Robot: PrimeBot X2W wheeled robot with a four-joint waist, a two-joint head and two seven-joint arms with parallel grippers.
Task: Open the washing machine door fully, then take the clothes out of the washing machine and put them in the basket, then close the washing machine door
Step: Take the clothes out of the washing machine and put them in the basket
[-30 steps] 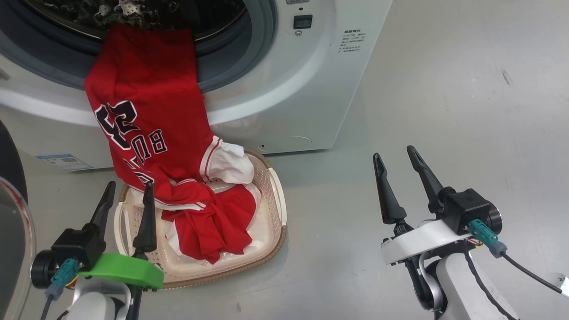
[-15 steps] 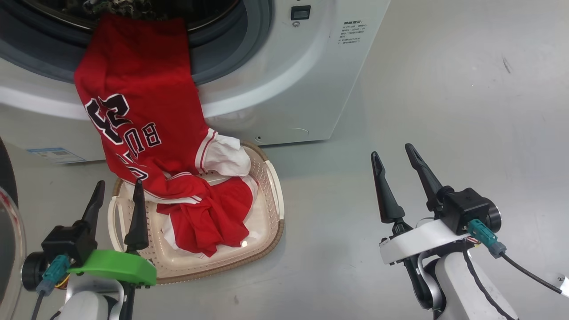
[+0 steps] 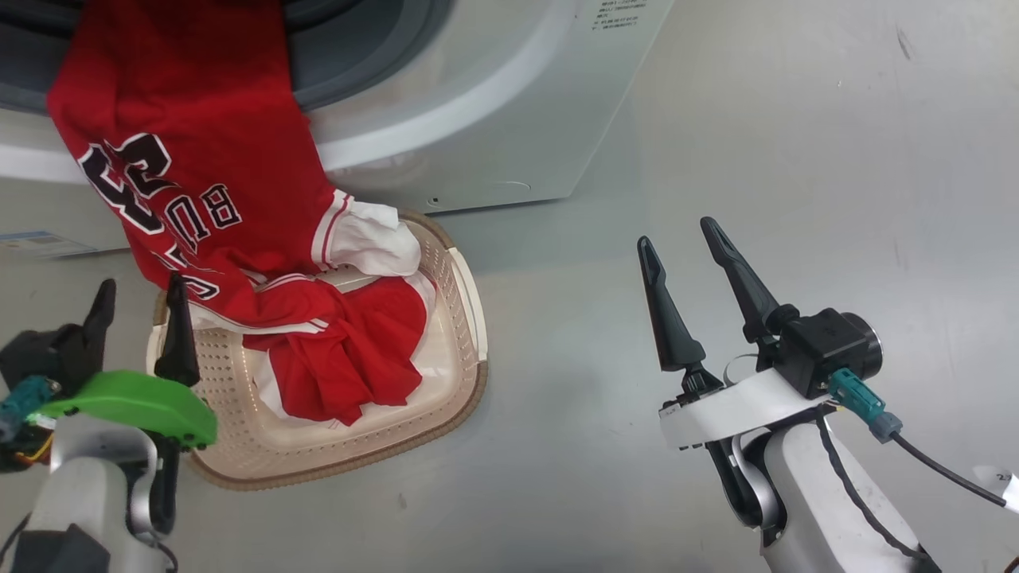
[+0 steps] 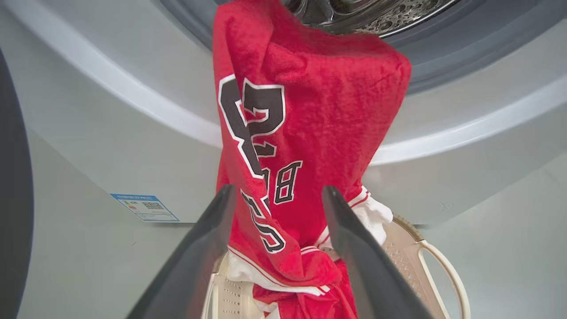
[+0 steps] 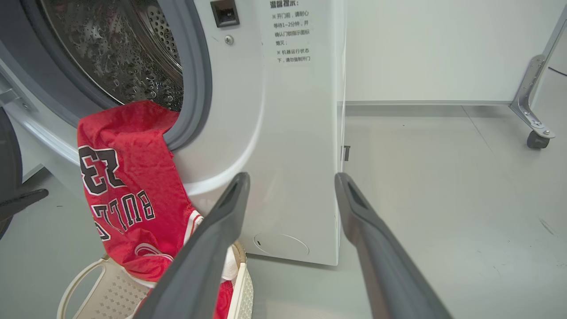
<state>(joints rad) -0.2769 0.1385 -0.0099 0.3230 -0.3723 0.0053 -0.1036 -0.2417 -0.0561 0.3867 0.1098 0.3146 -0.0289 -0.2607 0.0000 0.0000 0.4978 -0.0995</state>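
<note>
clothes (image 3: 239, 207) wait just past your left gripper (image 3: 140, 285), whose fingers stand wide and empty by the near rim of the basket (image 3: 466, 318). one red piece lies inside; the jersey (image 4: 310, 110) drapes from the drum (image 5: 124, 53) lip into it. pinch the hanging cloth high and draw it clear of the grey seal (image 4: 465, 57). right gripper (image 3: 677, 235), also wide, has bare floor (image 3: 796, 159) around; the washing machine door (image 4: 11, 186) crowds your left.

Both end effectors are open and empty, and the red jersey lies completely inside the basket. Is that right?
Not quite. The left wrist view shows the jersey hanging from the washing machine drum opening, only its lower end in the basket. The left end effector and right end effector are open and empty.
</note>
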